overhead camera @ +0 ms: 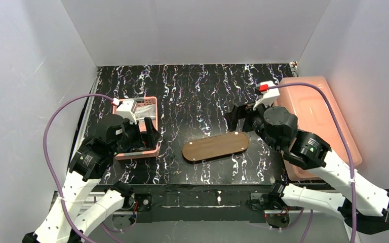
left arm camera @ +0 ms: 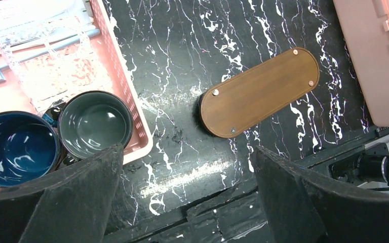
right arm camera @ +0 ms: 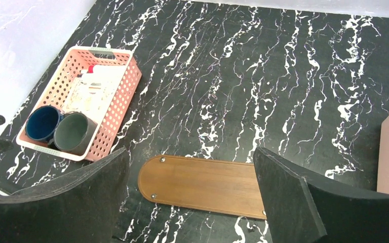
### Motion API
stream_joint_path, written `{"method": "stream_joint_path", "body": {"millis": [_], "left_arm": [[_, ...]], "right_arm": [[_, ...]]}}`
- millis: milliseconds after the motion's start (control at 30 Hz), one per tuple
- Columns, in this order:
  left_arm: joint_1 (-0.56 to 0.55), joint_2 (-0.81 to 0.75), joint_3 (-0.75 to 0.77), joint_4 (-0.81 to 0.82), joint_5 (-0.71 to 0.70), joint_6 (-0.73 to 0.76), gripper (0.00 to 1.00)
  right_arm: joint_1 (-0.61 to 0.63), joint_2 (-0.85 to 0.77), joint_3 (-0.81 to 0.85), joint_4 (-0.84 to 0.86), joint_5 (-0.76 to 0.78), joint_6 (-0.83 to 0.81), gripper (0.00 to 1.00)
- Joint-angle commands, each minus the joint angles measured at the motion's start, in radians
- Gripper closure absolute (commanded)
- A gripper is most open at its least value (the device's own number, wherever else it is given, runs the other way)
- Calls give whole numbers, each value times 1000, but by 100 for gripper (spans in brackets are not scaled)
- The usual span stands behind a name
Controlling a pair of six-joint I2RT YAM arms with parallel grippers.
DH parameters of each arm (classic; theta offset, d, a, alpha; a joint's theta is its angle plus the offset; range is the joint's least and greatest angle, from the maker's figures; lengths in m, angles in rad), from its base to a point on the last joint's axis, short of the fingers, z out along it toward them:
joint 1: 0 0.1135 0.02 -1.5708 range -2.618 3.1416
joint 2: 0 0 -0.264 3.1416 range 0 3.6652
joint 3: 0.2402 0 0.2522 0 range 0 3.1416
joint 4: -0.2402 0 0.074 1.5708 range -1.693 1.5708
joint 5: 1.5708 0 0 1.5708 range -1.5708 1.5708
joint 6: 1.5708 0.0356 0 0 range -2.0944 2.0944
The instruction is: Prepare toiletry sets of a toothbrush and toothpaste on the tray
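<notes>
The tray (overhead camera: 216, 146) is lying flat on the black marbled table (overhead camera: 197, 91), near its middle and towards the near edge, and is being shown slanted, its right end a little farther than its left. Small pale dots are being shown near its rounded ends in the left wrist view (left arm camera: 260, 92). It is being touched by neither gripper. The right gripper (overhead camera: 238, 114) is being held above the table just beyond the tray's right end, its two fingers spread wide with nothing between them, and the tray is being framed between them in the right wrist view (right arm camera: 202, 186). The left gripper (overhead camera: 149, 132) is being held over the near right part of a pink basket (overhead camera: 137, 153), with its fingers likewise parted and nothing gripped. The basket is sitting well to the left of the tray; a blue cup (left arm camera: 15, 147) and a grey cup (left arm camera: 95, 123) are standing upright side by side at its near end, with clear wrapped items (left arm camera: 45, 55) lying behind them, too blurred to be named. A large pink box (overhead camera: 314, 116) is lying at the right edge of the table.
</notes>
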Motion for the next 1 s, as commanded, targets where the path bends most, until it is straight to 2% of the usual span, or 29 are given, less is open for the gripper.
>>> {"method": "stream_joint_path", "body": {"millis": [0, 467, 700, 867, 967], "left_arm": [[-2, -18, 30, -36, -10, -2, 1], [-2, -17, 24, -118, -92, -131, 1], [-1, 15, 32, -220, -158, -269, 1], [-1, 68, 46, -287, -162, -329, 1], [-1, 83, 43, -339, -222, -406, 1]], "right_arm": [[0, 49, 61, 8, -15, -20, 0], [0, -15, -12, 66, -46, -87, 0], [0, 49, 9, -29, 6, -100, 0], [0, 84, -13, -39, 26, -98, 0], [0, 99, -35, -36, 30, -93, 0]]}}
